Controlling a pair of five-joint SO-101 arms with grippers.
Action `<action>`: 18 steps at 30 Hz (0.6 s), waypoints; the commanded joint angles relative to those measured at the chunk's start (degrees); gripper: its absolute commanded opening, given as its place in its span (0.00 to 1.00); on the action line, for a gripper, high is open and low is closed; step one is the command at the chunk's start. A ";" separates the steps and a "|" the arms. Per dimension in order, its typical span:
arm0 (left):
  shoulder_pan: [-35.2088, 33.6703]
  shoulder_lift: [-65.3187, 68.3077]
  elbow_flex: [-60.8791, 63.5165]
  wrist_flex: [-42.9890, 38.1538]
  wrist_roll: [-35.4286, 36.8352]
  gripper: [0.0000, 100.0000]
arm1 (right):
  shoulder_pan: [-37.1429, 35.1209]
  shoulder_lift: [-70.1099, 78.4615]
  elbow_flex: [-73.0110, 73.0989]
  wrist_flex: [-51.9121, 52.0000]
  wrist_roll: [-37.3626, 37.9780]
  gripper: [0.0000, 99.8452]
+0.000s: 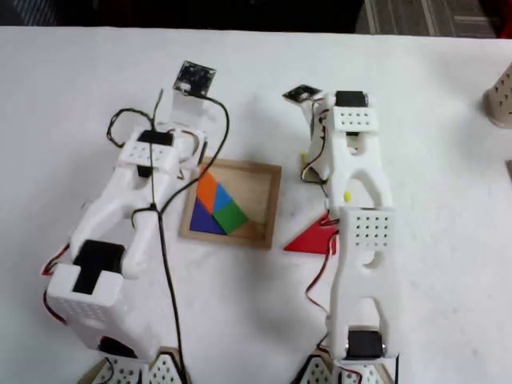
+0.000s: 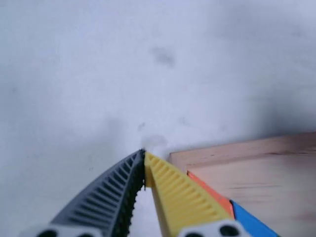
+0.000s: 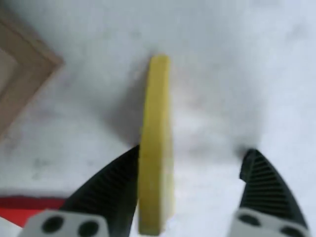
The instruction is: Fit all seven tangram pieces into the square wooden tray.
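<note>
The square wooden tray (image 1: 270,196) lies between the two arms and holds orange (image 1: 207,190), blue (image 1: 205,222), light blue (image 1: 223,197) and green (image 1: 233,215) pieces. My left gripper (image 2: 144,154) is shut with nothing in it, its tips just outside a tray corner (image 2: 197,157). My right gripper (image 3: 192,150) is open beside the tray. A yellow piece (image 3: 155,148) stands on edge between its jaws, against one finger (image 3: 113,182); the other finger (image 3: 261,182) is well apart from it. A red triangle (image 1: 314,238) lies on the table by the right arm (image 1: 352,160).
The left arm (image 1: 148,160) is beside the tray, and its black cable (image 1: 164,240) crosses the tray's left side. A perforated beige object (image 1: 500,100) stands at the table's right edge. The white table runs open behind the tray and in front of it.
</note>
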 commanded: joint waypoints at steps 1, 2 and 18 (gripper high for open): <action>-0.66 -1.01 -1.05 -2.11 -0.53 0.02 | -0.84 0.22 -0.97 1.36 1.93 0.22; -0.66 -1.01 -1.05 -2.11 -0.53 0.02 | -0.92 0.22 -0.97 1.19 1.93 0.21; -1.80 -1.01 -1.05 -3.69 0.00 0.02 | 0.31 -2.51 -4.48 2.59 -6.68 0.02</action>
